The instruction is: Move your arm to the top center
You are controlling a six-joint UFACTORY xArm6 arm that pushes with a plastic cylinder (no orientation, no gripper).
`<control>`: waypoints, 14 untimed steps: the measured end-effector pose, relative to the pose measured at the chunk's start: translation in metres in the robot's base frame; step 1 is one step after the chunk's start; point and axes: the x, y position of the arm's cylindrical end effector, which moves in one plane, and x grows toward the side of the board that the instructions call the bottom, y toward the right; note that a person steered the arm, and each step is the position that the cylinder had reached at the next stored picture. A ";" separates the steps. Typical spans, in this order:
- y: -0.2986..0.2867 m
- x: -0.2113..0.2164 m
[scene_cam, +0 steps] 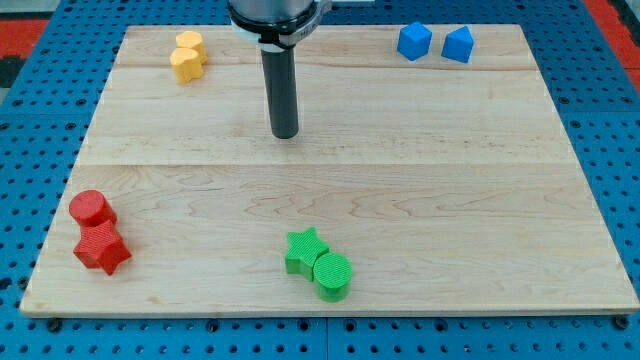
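My tip [285,134] rests on the wooden board [420,180], a little left of centre in the upper half, with the dark rod rising straight up to the arm at the view's top. No block touches it. Two yellow blocks [187,55] sit close together to its upper left. A blue cube [414,41] and a blue triangular block [458,45] sit to its upper right.
A red cylinder [91,208] and a red star [102,247] sit at the lower left. A green star [304,251] touches a green cylinder [333,274] at the bottom centre. A blue pegboard [30,120] surrounds the board.
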 end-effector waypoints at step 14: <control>0.024 -0.202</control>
